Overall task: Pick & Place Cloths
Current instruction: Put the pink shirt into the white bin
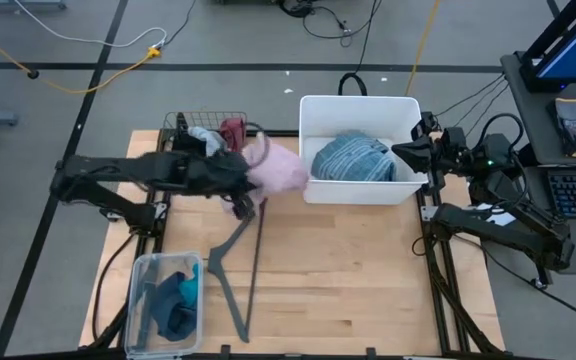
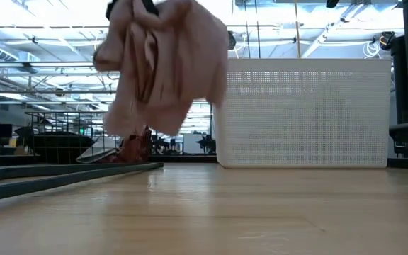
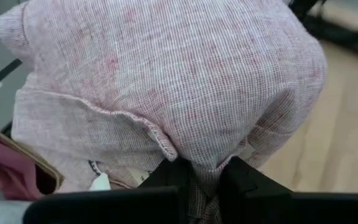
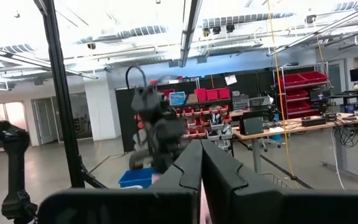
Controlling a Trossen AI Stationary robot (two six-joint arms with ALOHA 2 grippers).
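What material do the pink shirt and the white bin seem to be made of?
Pink shirt, held in the left hand: a woven fabric, perhaps cotton or linen, matte, with a fine visible weave. White bin: probably rigid plastic, its wall covered with small perforations.

No legible text anywhere.

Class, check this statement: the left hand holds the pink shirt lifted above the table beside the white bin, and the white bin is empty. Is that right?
Not quite. The left hand does hold the pink shirt lifted beside the white bin, but the bin is not empty: the high view shows a blue striped cloth already lying inside it.
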